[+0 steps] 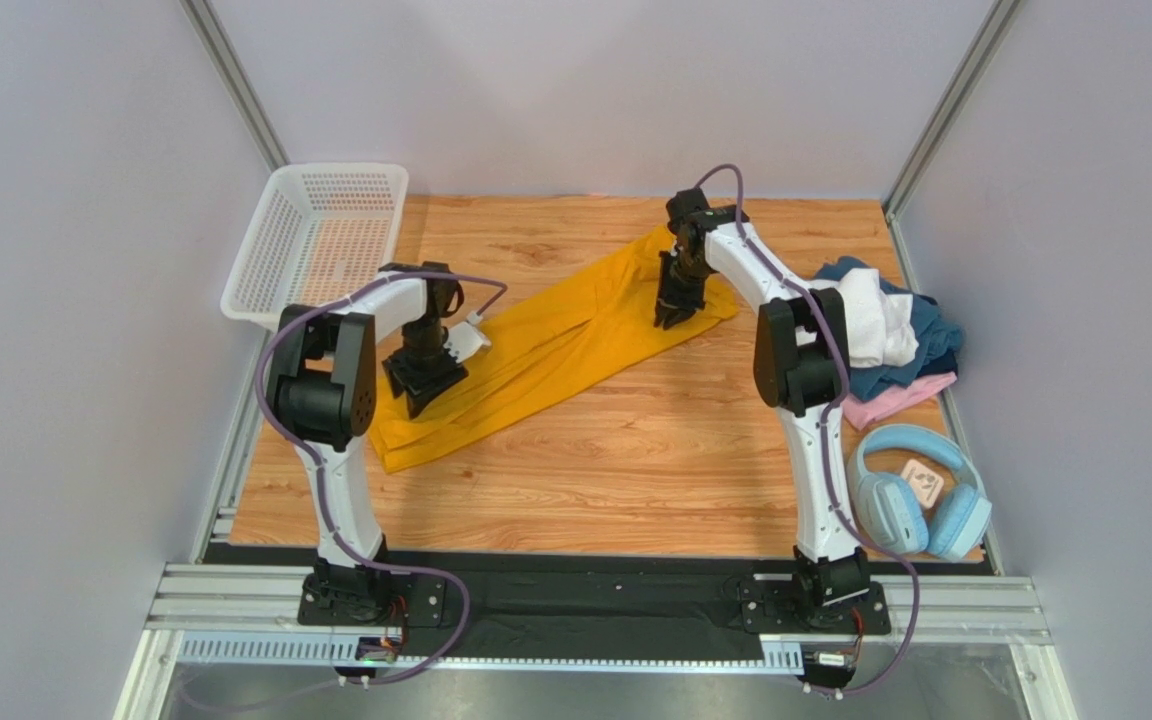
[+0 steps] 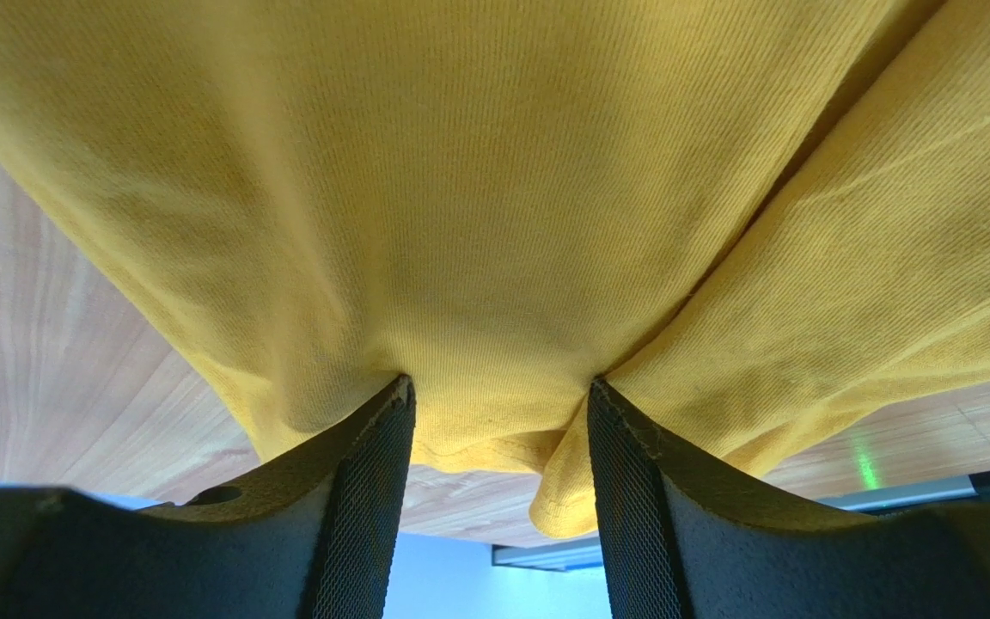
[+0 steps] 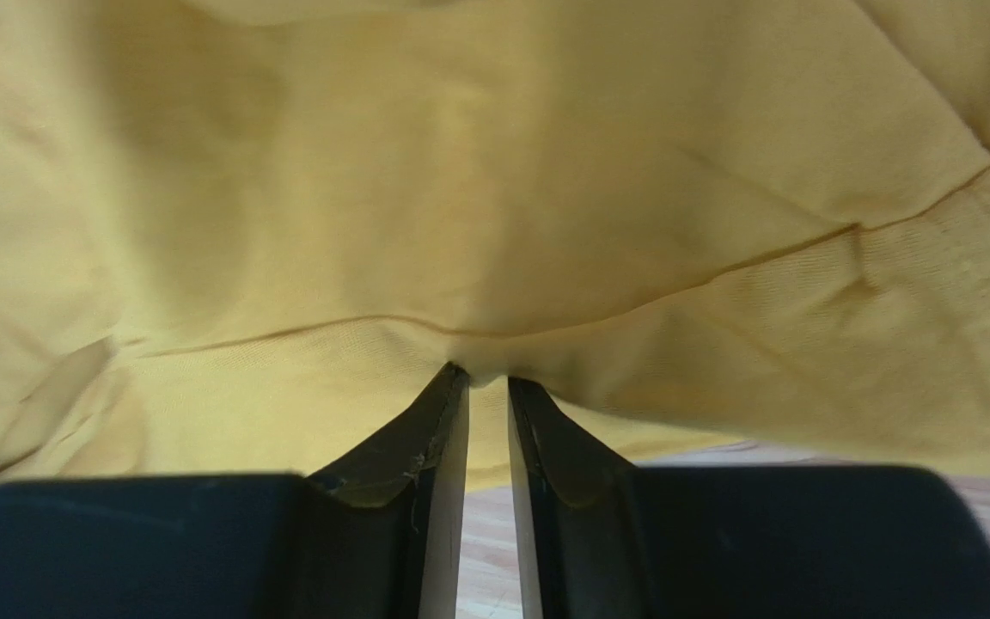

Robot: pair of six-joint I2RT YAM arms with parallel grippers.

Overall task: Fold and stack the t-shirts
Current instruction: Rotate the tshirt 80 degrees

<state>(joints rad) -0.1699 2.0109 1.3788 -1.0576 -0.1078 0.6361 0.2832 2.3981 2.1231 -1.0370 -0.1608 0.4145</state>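
Top external view, mustard-yellow t-shirt (image 1: pixel 567 342) stretching diagonally over the table (image 1: pixel 657 465), left gripper (image 1: pixel 425 383) part open on its left end, right gripper (image 1: pixel 675 311) slightly open at its right end.

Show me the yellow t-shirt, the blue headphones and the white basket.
yellow t-shirt (image 1: pixel 567 342): top view, middle of the cloth.
headphones (image 1: pixel 893 515): top view, on one ear cup.
basket (image 1: pixel 319 240): top view, bare mesh floor.

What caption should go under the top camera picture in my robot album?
The left end effector and right end effector are at a yellow t-shirt on the wooden table, other shirts piled beside.
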